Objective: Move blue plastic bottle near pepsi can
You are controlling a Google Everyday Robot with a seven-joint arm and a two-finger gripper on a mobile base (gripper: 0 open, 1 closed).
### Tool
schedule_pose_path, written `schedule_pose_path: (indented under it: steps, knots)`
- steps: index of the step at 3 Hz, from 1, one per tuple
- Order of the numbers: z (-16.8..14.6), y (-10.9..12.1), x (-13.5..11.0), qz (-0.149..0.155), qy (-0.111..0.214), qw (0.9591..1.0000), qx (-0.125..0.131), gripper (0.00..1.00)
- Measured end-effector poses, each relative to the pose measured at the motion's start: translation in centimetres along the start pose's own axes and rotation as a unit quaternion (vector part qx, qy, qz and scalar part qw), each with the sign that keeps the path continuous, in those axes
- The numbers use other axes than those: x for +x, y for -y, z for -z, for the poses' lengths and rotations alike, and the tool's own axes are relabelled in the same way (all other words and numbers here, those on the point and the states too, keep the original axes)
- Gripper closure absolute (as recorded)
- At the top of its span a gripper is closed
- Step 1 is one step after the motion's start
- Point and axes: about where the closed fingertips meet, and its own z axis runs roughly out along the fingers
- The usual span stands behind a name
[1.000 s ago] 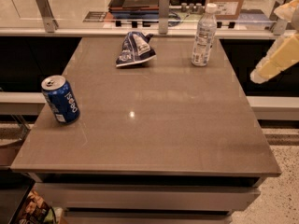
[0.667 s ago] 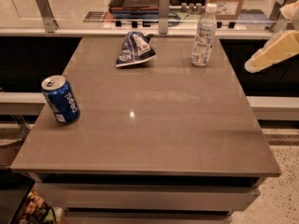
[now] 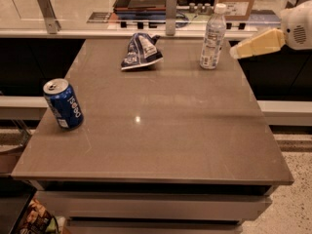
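Zero progress: blue plastic bottle (image 3: 213,38) stands ungrasped at the bench's (image 3: 161,130) far-right corner, well apart from pepsi can (image 3: 63,105) at the left edge, while my gripper (image 3: 235,52) hovers just right of the bottle, open or closed I cannot tell.

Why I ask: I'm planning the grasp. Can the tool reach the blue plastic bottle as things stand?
Probably yes. The tool hangs close beside the blue plastic bottle, not touching it, with nothing between them. The snack bag lies on the bottle's other side, out of the way.
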Motion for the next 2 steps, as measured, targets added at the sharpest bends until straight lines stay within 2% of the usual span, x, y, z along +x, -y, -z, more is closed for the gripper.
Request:
schedule_pose_path:
  steps: [1,2]
  knots:
    - [-2.49,-0.37,-2.22,-0.019,0.016,0.9995,0.020,0.00]
    - [-2.50,-0.39,-2.23,-0.019,0.017,0.9995,0.020,0.00]
